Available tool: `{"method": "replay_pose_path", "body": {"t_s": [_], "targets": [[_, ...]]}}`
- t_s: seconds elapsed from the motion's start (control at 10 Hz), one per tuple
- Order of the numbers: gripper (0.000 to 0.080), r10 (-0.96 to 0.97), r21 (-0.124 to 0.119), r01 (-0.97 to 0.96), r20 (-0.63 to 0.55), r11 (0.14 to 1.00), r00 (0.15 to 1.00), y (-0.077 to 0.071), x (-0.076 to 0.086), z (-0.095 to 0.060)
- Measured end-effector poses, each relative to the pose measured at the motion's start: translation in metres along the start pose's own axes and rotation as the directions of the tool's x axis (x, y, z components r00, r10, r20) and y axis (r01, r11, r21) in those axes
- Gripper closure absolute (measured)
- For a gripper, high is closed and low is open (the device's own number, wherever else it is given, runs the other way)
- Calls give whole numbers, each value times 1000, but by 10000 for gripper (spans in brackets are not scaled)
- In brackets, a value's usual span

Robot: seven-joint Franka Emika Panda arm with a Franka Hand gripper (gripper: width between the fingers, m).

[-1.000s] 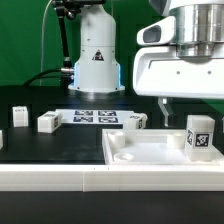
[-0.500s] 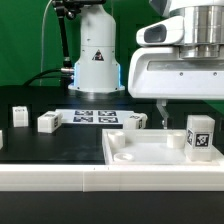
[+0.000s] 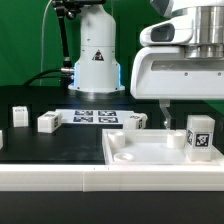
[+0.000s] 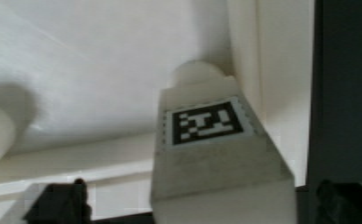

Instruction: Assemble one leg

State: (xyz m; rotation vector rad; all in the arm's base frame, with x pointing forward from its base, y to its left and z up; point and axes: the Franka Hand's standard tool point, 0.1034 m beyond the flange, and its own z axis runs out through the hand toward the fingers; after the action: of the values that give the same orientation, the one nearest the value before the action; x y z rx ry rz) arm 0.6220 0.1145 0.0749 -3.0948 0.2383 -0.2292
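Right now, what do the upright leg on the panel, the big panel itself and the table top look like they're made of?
The leg: likely white plastic, matte, smooth moulded faces, with a printed black-and-white tag. The panel: looks like the same white plastic, with a soft sheen on its raised rim and rounded corner sockets. The table: black and dull; cloth or a matte sheet, can't tell which.

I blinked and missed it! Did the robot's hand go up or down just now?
Neither, the hand has stayed at the same height. Its body sits just as high as before against the upright leg on the panel, which has not moved.
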Motion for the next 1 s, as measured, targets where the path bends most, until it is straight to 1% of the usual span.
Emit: {"method": "replay_pose_path", "body": {"t_s": [0.1,0.2,0.3,0.5,0.6,0.7,1.0], "targets": [[416,0,0,0,0,1000,1000,0,0,0],[416,0,0,0,0,1000,1000,0,0,0],[508,1,0,-1,0,1000,1000,0,0,0],[508,35,0,-35,-2,999,999,1,1,0],[508,83,1,-83,-6,997,997,3,1,0],[508,242,0,-242,-9,970,970,4,2,-1],[503,477,-29,-478,-31,878,878,20,-1,0]]}}
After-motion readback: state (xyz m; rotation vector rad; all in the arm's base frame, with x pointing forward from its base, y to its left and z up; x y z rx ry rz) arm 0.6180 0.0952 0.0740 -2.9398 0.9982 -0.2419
